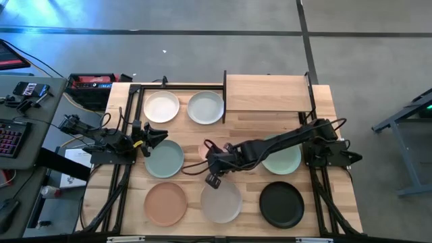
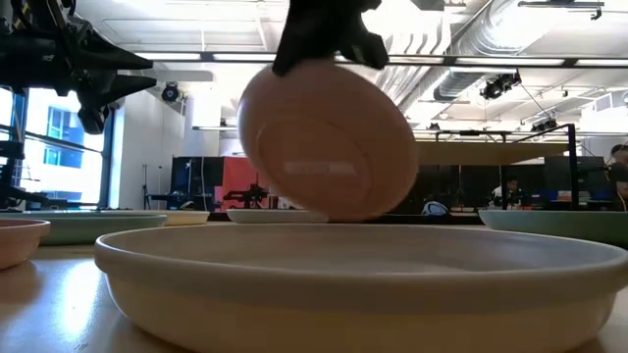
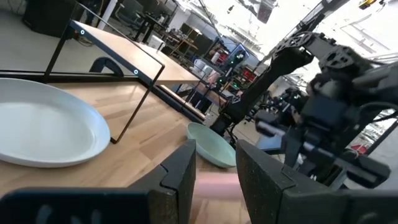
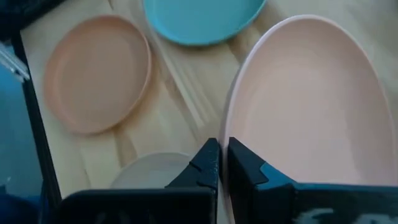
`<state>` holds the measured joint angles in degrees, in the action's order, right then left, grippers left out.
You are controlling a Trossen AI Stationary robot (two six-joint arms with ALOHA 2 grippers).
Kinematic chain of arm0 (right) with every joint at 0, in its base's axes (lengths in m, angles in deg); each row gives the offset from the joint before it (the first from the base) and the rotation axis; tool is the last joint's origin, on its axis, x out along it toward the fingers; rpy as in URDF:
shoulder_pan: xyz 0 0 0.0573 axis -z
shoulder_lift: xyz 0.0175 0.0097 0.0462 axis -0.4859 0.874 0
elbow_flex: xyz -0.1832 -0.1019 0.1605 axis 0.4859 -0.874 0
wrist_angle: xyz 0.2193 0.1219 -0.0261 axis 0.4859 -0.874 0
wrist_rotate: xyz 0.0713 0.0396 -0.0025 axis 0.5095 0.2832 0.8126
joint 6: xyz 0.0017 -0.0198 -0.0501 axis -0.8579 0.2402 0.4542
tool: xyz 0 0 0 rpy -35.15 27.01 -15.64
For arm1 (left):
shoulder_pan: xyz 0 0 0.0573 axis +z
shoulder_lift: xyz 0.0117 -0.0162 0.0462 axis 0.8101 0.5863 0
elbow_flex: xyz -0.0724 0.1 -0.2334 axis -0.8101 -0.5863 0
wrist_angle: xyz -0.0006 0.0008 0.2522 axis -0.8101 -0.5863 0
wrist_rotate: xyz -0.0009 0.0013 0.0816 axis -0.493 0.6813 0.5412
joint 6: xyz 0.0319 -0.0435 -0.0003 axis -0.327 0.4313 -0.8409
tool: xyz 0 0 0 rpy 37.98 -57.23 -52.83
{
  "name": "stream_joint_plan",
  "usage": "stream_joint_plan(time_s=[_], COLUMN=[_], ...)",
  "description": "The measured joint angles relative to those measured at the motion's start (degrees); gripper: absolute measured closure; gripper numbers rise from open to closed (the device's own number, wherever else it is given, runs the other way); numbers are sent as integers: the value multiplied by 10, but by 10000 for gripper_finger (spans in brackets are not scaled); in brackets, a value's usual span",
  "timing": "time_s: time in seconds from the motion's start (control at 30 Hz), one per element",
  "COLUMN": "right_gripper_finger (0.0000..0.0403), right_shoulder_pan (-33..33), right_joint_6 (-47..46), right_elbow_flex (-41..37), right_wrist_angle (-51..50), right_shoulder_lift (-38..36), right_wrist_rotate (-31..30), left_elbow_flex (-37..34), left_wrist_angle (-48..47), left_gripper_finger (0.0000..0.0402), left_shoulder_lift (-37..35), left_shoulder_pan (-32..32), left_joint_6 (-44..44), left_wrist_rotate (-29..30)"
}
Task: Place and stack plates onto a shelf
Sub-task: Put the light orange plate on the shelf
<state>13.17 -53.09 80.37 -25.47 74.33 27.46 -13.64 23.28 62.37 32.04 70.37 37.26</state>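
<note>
The pink plate [image 4: 305, 106] is hanging tilted on edge above the tabletop [image 1: 250, 121], over the beige plate [image 1: 221, 201], its rim pinched by the right gripper [image 4: 222, 163], whose fingers are clamping tight on it. The left gripper [image 1: 158, 133] is waiting with its fingers parted and nothing between them, beside the blue-green plate [image 1: 164, 158].
</note>
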Motion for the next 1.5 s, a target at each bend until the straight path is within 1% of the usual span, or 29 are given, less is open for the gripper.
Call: stream_joint_plan(time_s=[0.23,0.4,0.57,0.7,0.83,0.97,1.03,1.13,1.2,1.3,1.5], right_gripper_finger=[403,403,403,403,403,403,403,403,403,403,403], right_shoulder_pan=[0,0,0,1,9,28,42,68,89,125,181], right_joint_6=[0,4,28,58,69,59,42,68,61,60,44], right_elbow_flex=[66,130,194,239,277,302,302,275,261,222,133], right_wrist_angle=[-62,-135,-191,-243,-331,-450,-494,-477,-482,-485,-486], right_shoulder_lift=[0,0,0,0,0,0,0,-10,-13,-16,-35], right_wrist_rotate=[-39,-82,-121,-167,-225,-285,-299,-301,-304,-291,-287], left_elbow_flex=[0,0,0,0,0,0,0,0,0,0,0], left_wrist_angle=[0,0,0,0,0,0,0,0,0,0,1], left_gripper_finger=[300,300,300,300,300,300,300,300,300,300,300], left_shoulder_lift=[0,0,0,0,0,0,0,0,0,0,0], left_shoulder_pan=[0,0,0,0,0,0,0,0,0,0,0], left_joint_6=[0,0,0,0,0,0,0,0,0,0,0], left_wrist_rotate=[0,0,0,0,0,0,0,0,0,0,1])
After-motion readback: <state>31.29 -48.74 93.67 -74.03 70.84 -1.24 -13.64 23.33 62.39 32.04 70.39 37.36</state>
